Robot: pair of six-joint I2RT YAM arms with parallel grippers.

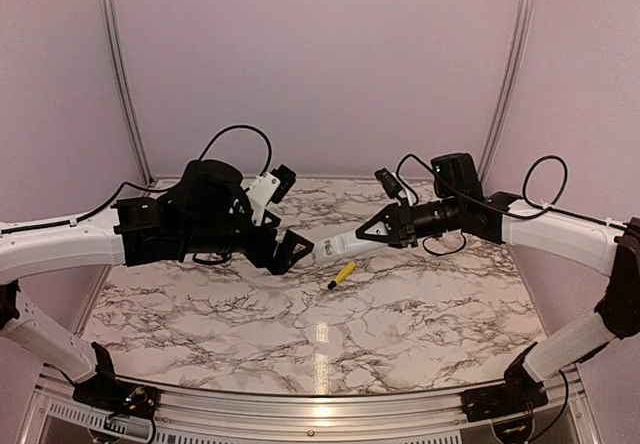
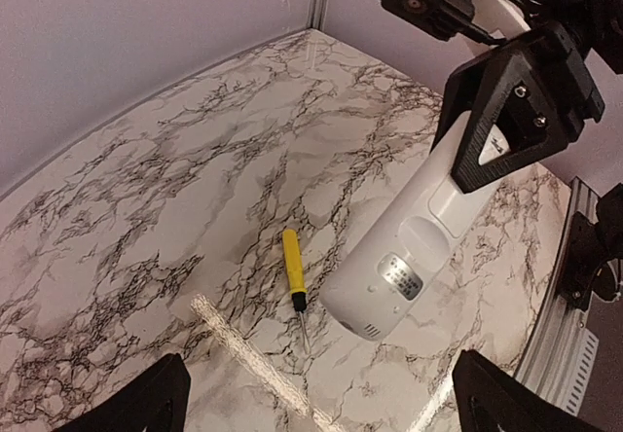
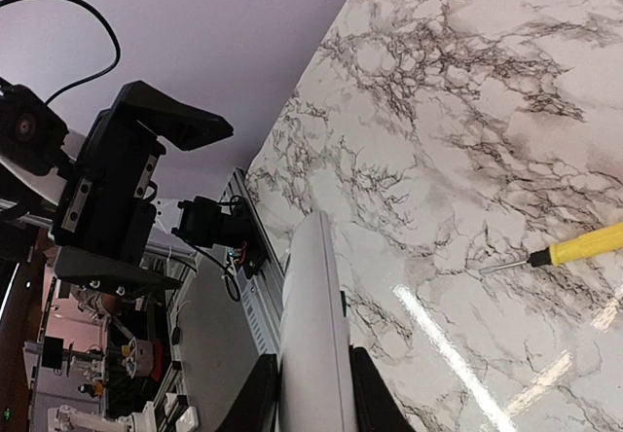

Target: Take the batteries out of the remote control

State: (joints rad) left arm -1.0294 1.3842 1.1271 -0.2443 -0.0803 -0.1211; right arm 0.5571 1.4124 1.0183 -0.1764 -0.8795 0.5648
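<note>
My right gripper (image 1: pixel 372 230) is shut on the white remote control (image 1: pixel 335 244) and holds it above the table, its free end pointing toward my left gripper (image 1: pixel 292 250). In the left wrist view the remote (image 2: pixel 409 257) shows its back face with a closed cover and a grey label. The left gripper (image 2: pixel 326 413) is open and empty, just short of the remote's free end. In the right wrist view the remote (image 3: pixel 313 325) is seen edge-on between the fingers (image 3: pixel 258 398). The batteries are hidden.
A yellow-handled screwdriver (image 1: pixel 342 274) lies on the marble table (image 1: pixel 250 334) below the remote; it also shows in the left wrist view (image 2: pixel 294 274) and the right wrist view (image 3: pixel 574 247). The table's metal edge rail (image 2: pixel 574 335) runs along the front, well away from it.
</note>
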